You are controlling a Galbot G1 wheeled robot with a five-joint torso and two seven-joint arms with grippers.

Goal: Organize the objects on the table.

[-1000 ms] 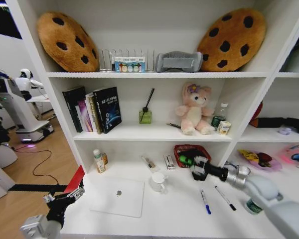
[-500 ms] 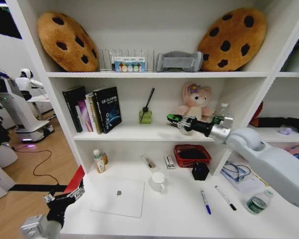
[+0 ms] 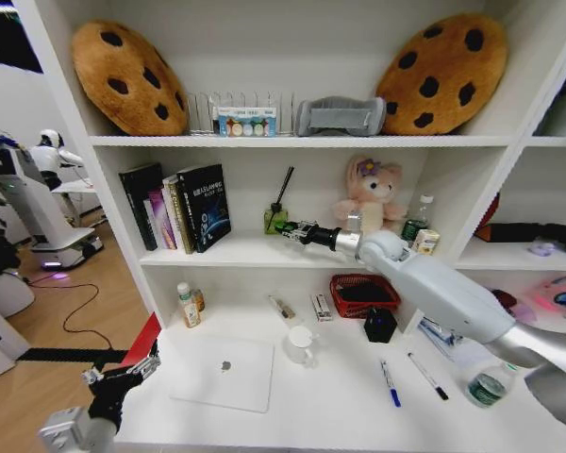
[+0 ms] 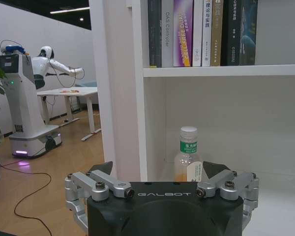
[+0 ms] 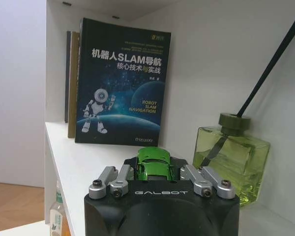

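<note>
- Since a second ago, the right arm has risen from the basket on the desk and swung toward the robot's left along the middle shelf; the right gripper (image 3: 285,228) now sits above that shelf, just in front of the green diffuser bottle (image 3: 275,220).
- Right gripper jaws are closed on the green toy car (image 5: 154,164); in the right wrist view the car sits between the fingers, with the diffuser bottle close on one side and a dark robot-themed book (image 5: 122,82) standing farther back.
- Left gripper (image 3: 123,374) hangs low at the desk's front left corner, off the edge of the desk (image 3: 340,415). In the left wrist view its fingers (image 4: 103,183) are spread apart with nothing between them, facing a small bottle (image 4: 187,158) that stands at the back of the desk.
- On the desk: a silver laptop (image 3: 223,373) lies closed near the left front; a white cup (image 3: 299,344) stands just right of it.
- Two pens lie right of the cup: a blue-capped pen (image 3: 389,381) and, farther right, a black-capped pen (image 3: 426,375).
- A clear bottle with a green label lies near the right edge, partly behind the right arm.
- A red basket (image 3: 364,293) sits at the back of the desk, with a small black box (image 3: 379,324) just in front of it.
- A pink bunny (image 3: 368,199) sits on the middle shelf, right of the gripper.
</note>
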